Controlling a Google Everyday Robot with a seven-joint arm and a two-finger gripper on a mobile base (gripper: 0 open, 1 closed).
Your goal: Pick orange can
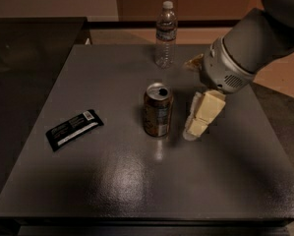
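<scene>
Orange-brown and silver-topped, the orange can point(158, 110) stands upright near the middle of the grey table point(136, 186), its tab opening facing up. The gripper point(194, 128) hangs just right of it, low over the surface and apart from the can; it is spread fully open. The approach looks like the step in hand. Next the gripper would need to slide left until it brackets the can's body, then close. Counted: one can, one water bottle point(165, 34) at the far edge, one dark snack bar point(73, 129) at left.
</scene>
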